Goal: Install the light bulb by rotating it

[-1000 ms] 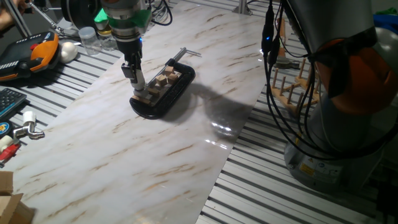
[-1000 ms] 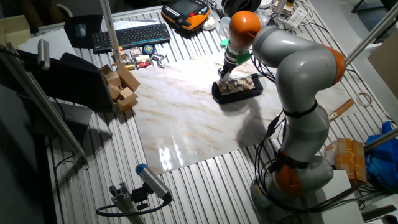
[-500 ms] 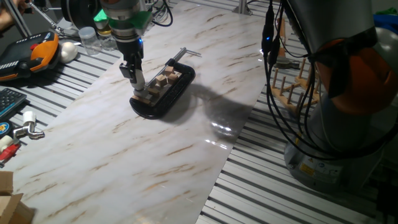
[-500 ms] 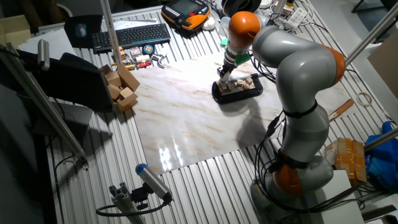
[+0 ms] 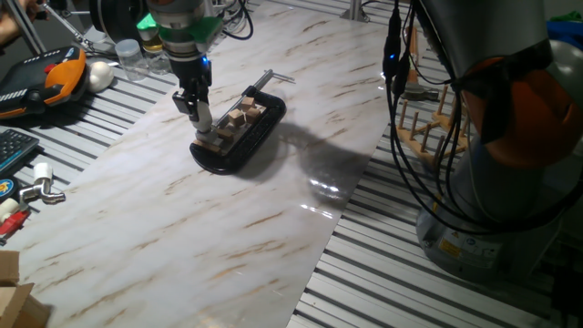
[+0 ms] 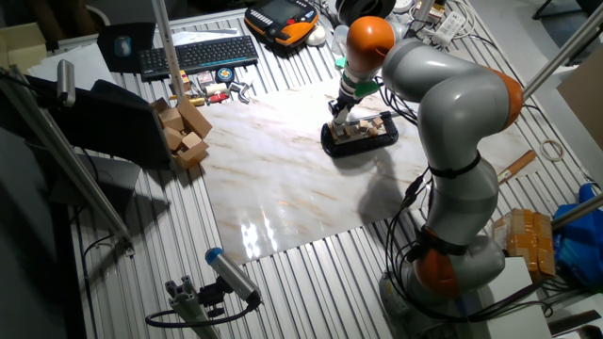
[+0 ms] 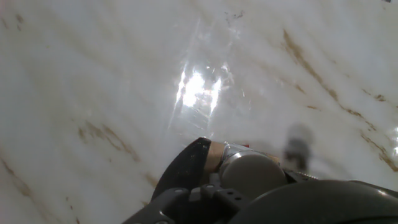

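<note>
In one fixed view the gripper (image 5: 202, 122) hangs straight down from the arm over the near end of a black clamp (image 5: 239, 135) that lies on the marbled table (image 5: 228, 219); small wooden blocks (image 5: 239, 118) sit in a row inside the clamp, and its metal screw handle (image 5: 271, 77) sticks out at the far end. The fingers (image 5: 199, 111) reach down to the clamp's near end, but whether they are clenched or released cannot be told from here, and the light bulb itself is not distinguishable at their tips. A larger white egg-shaped ball (image 5: 99, 75) rests on the slatted surface beside an orange-and-black pendant (image 5: 55, 78). In the other fixed view the gripper (image 6: 342, 117) again stands over the left end of the clamp (image 6: 359, 135), with the grey and orange arm (image 6: 443, 104) curving above; a keyboard (image 6: 200, 53) and loose cardboard boxes (image 6: 182, 130) lie off the marble sheet. In the hand view the light bulb (image 7: 252, 173) shows as a rounded pale shape with a metallic rim, low in the frame against the dark clamp (image 7: 186, 168), with the glossy table (image 7: 124, 81) beyond; the fingers' grip cannot be judged.
</note>
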Available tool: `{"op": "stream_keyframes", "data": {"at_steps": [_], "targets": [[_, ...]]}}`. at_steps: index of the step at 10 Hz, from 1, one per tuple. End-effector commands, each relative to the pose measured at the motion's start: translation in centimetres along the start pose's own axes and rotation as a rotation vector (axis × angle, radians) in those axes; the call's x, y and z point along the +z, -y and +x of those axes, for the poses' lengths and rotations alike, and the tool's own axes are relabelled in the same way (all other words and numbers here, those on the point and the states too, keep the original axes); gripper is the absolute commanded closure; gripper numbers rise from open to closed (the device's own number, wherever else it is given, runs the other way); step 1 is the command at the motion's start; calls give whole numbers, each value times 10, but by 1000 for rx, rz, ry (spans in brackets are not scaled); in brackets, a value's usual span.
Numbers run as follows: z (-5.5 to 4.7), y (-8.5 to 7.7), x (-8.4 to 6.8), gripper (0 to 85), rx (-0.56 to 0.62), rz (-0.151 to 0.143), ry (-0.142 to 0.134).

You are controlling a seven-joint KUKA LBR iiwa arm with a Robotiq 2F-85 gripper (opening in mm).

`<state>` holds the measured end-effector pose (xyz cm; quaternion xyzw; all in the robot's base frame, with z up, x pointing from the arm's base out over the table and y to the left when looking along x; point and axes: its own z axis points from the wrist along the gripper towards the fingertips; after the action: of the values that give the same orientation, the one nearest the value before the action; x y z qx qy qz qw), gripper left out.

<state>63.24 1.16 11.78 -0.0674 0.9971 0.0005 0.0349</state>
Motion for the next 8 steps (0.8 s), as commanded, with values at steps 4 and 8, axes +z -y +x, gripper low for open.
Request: {"op": "stream_keyframes", "data": {"at_steps": [4, 8], "targets": [[0, 0, 0, 680, 43, -5, -1], [0, 0, -1, 680, 98, -4, -6]]}}
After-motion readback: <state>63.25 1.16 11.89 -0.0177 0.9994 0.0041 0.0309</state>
